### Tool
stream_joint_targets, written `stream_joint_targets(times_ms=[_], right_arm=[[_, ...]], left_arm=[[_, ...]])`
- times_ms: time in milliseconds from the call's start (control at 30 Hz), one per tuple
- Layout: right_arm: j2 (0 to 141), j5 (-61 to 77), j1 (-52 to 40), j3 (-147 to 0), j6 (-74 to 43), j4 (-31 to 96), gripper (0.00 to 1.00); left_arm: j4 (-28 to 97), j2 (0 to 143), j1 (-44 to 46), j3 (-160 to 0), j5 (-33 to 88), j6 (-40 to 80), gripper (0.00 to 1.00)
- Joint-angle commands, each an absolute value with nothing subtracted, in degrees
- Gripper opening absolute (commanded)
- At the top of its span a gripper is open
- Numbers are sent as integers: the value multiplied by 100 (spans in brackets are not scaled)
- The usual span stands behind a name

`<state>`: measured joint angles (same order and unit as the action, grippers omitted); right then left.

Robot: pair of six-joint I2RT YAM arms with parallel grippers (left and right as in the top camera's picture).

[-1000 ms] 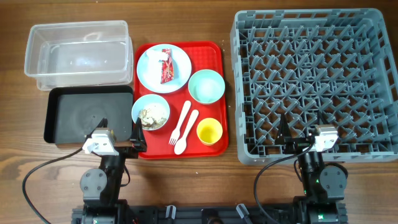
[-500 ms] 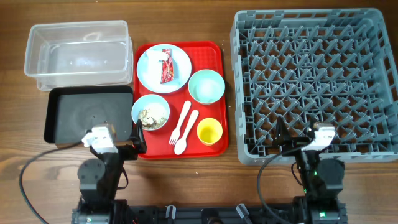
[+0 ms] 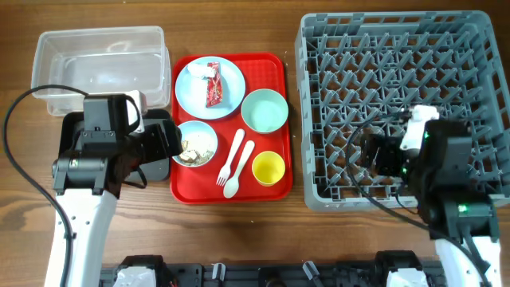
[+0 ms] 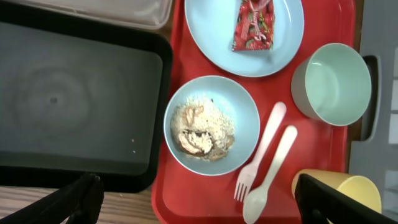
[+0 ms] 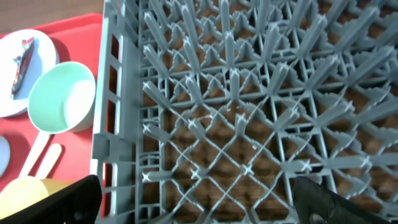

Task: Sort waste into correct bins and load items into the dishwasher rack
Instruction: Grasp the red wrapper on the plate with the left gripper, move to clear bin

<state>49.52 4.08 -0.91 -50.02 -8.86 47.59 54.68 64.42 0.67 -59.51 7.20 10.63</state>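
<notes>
Near the middle of the left wrist view sits the bowl (image 4: 211,124) of food scraps (image 4: 202,127), on the red tray (image 4: 186,199), just right of the black tray (image 4: 74,106). Left jaws hang above it, spread wide. Right jaws, spread too, hang over the rack (image 5: 107,74). I think the bowl goes first: pinch its rim, keep it flat, then tip it slowly over the black tray.

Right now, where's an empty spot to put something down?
The clear tub and black tray, left of the red tray, are bare, and so is the grey rack on its right. Bare table lies in front. The red tray itself is crowded.
</notes>
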Motion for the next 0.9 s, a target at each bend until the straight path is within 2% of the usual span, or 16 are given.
stream_joint_targets(times_ms=[0,133,267,333,500,600,667,700,733,767,800,833,867], right_arm=[[4967,478,-67,-5151,-762,4724,100],[4967,478,-67,-5151,-766,4678,100],[4967,480,-67,-5151,-764,4657,100],[4967,480,-67,-5151,-766,4657,100],[4967,482,-67,-5148,-766,4657,100],[4967,482,-67,-5148,-766,4685,100],[4967,482,-67,-5148,-766,4689,100],[4967,482,-67,-5148,-766,4698,100],[4967,482,-67,-5148,-766,4698,100],[4967,480,-67,-5148,-766,4698,100],[4967,480,-67,-5148,-764,4698,100],[4967,480,-67,-5148,-764,4698,100],[4967,480,-67,-5148,-766,4698,100]], left_arm=[[5199,6453,43,-6086,1201,1096,100],[4466,6982,381,-6569,768,1096,97],[3629,8412,952,-7542,233,1090,98],[2847,9220,1146,-7590,139,1092,98],[1896,10982,1446,-7588,211,1090,95],[1603,11572,1662,-7588,196,1090,88],[1590,11861,1688,-7588,137,1092,77],[1640,11944,1688,-7588,137,1090,68],[1761,11961,1688,-7588,84,1090,51],[1890,11959,1688,-7588,-86,1090,28],[2040,11928,1688,-7588,-180,1090,10],[2134,11867,1688,-7588,-183,1092,4],[2200,11756,1688,-7588,-180,1092,4]])
